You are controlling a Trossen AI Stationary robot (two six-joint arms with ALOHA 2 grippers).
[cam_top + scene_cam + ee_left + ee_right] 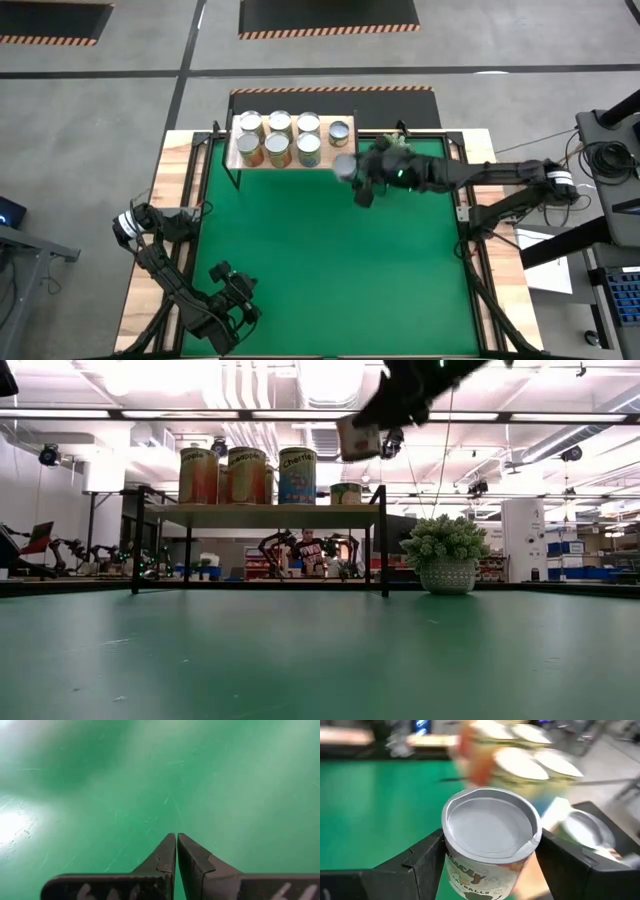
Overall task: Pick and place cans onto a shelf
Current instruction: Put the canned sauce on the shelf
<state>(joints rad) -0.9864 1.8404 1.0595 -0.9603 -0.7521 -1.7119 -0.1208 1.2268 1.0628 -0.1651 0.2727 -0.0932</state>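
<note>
— Right gripper [490, 862]?
— Clamped on a can [490, 827], one dark finger [422, 862] pressed to each side of the label. Carried in the air, clear of the green mat [330, 260], just beside the shelf [292, 160] at its near right corner. Seen tilted in the low view, above the level of the shelf board.

— Around it?
— Seven cans [278, 138] already on the shelf: three in the back row, three in the front row, one more [339, 132] alone at the right end. Nearest to the held can: that lone one and the right front can [309, 150]. Behind the right arm, a spiky green plant in a pale woven pot [446, 554], near the mat's far right edge. Beyond the table in the low view, a person seated among other dark robot arms.

— Anything in the way?
— Nothing between the held can and the shelf's free right front corner, as far as could be told from above.

— Writing?
— On the blue can [297, 475] on the shelf, letters beginning "Cherri", rest not legible. On the held can, "BALLS" at the bottom of the label, word above cut off.

— Left gripper [176, 840]?
— Pressed shut, tips together, empty, low over bare mat at the near left of the table, well apart from everything.
</note>
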